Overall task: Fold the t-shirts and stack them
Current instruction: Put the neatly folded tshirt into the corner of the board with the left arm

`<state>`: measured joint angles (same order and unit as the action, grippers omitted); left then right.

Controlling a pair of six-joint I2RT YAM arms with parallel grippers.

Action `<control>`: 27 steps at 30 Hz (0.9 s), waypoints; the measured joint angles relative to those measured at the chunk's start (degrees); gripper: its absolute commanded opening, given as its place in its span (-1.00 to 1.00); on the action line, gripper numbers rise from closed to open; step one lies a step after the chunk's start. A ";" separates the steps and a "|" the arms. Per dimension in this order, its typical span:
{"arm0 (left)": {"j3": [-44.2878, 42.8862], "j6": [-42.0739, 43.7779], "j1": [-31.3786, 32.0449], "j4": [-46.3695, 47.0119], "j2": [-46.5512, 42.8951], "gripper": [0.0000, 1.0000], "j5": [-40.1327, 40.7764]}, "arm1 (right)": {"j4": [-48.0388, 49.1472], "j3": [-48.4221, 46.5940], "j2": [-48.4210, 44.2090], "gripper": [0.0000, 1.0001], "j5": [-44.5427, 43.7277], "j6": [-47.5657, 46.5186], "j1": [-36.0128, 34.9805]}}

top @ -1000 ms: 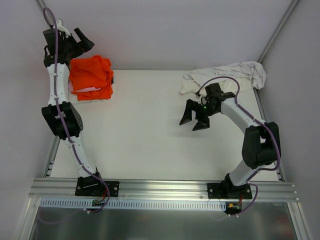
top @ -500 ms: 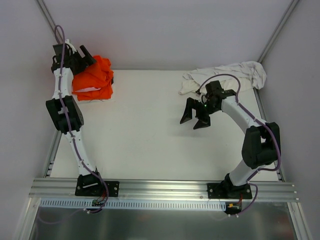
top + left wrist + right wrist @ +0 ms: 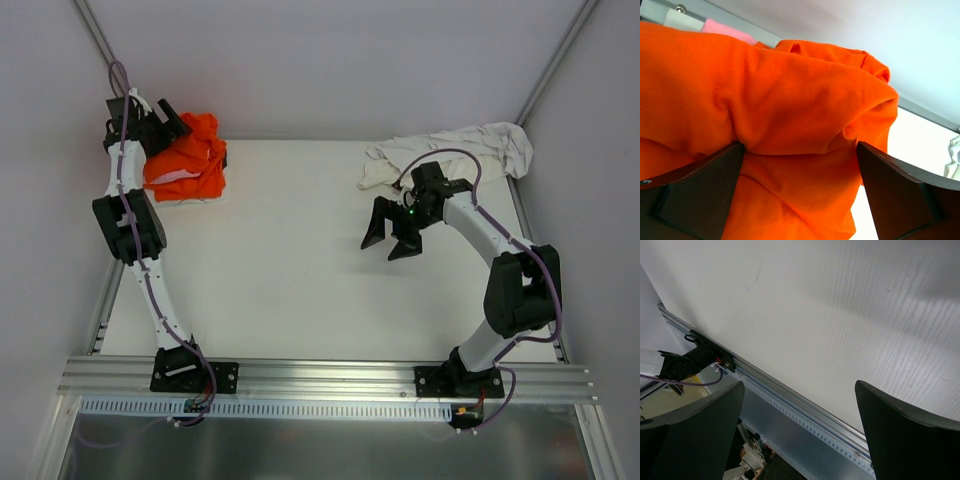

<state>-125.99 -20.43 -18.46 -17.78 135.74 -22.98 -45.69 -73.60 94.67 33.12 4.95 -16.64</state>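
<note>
Two heaps sit on the table: folded orange shirts at upper left, a pink shirt peeping out behind them, and a crumpled white shirt at upper right. The left gripper stands spread astride the orange cloth; the right gripper hangs spread above bare tabletop. Advisable: lift the left straight off without snagging, then take the white shirt by one edge. All cloth looks soft, matte and creased.

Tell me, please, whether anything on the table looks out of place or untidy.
The white shirt lies crumpled and unfolded in the far right corner, apart from the orange stack at far left. That stack's top layer is bunched rather than flat.
</note>
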 measured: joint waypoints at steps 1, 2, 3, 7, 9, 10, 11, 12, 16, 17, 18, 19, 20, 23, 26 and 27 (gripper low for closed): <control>0.31 -0.24 0.00 0.57 -0.15 0.97 -0.22 | 0.02 0.15 -0.07 0.99 0.00 0.02 0.00; 0.55 -0.63 0.00 1.01 -0.31 0.97 -0.50 | 0.00 0.39 -0.17 0.99 0.00 0.02 0.00; 0.74 -1.16 0.02 1.33 -0.50 0.97 -0.72 | 0.09 0.68 -0.24 0.99 0.02 0.02 0.00; 1.62 -2.91 0.15 2.45 -3.02 0.97 -2.03 | 0.59 1.62 -0.52 0.99 0.07 0.13 0.00; 1.81 -3.26 0.39 2.47 -5.40 0.97 -2.56 | 0.94 1.64 -0.55 0.99 0.09 0.17 -0.02; 2.16 -3.37 0.68 2.54 -7.26 0.97 -2.89 | 1.27 1.64 -0.57 0.99 0.09 0.17 -0.04; 2.73 -3.43 1.03 2.54 -9.20 0.97 -3.23 | 1.66 1.64 -0.63 0.99 0.09 0.20 -0.09; 3.52 -3.45 1.51 2.56 -11.47 0.97 -3.61 | 1.99 1.64 -0.76 0.99 0.07 0.22 -0.11; 8.20 -2.89 5.20 2.73 -23.71 0.97 -5.18 | 3.56 1.60 -2.47 0.99 -1.49 0.33 -0.39; 9.75 -2.40 6.60 2.49 -27.30 0.97 -5.31 | 3.72 1.44 -3.13 0.99 -2.69 0.28 -0.48; 11.34 -1.75 8.00 2.54 -30.58 0.97 -5.44 | 3.72 1.03 -3.82 0.99 -4.11 0.04 -0.63; 13.68 -0.79 9.64 2.45 -34.32 0.97 -5.44 | 3.72 0.22 -4.70 0.99 -6.36 -0.52 -0.90; 15.37 0.13 11.08 1.77 -37.29 0.97 -5.55 | 3.76 -0.50 -5.40 0.99 -8.26 -1.01 -1.09; 21.40 3.52 16.55 0.92 -45.55 0.97 -5.22 | 5.31 -2.60 -8.87 0.99 -15.02 -3.63 -1.79; 28.55 5.51 19.87 -0.33 -51.15 0.97 -4.98 | 6.71 -3.89 -12.26 0.99 -19.06 -5.07 -1.88; 30.62 6.23 20.79 -0.79 -52.24 0.98 -4.83 | 6.84 -4.90 -12.68 0.99 -19.43 -5.25 -1.88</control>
<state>-95.37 -14.20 2.33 -18.57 83.50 -27.81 -38.85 -78.50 82.00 13.69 -0.30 -18.52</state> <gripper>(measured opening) 0.986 0.993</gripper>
